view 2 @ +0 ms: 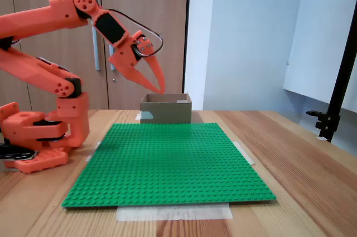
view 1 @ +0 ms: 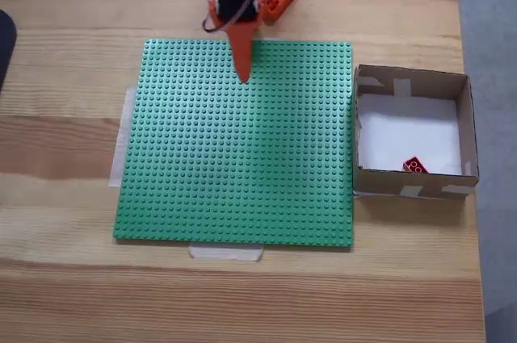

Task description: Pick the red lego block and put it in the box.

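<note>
- Since the block already lies inside the box, near its front wall in the top-down fixed view, little is left to spoil.
- Gripper hangs above the plate with jaws closed and empty.
- Any low swing toward the box could knock it and tip the block out.

No text, label, brand or number can be read anywhere.
</note>
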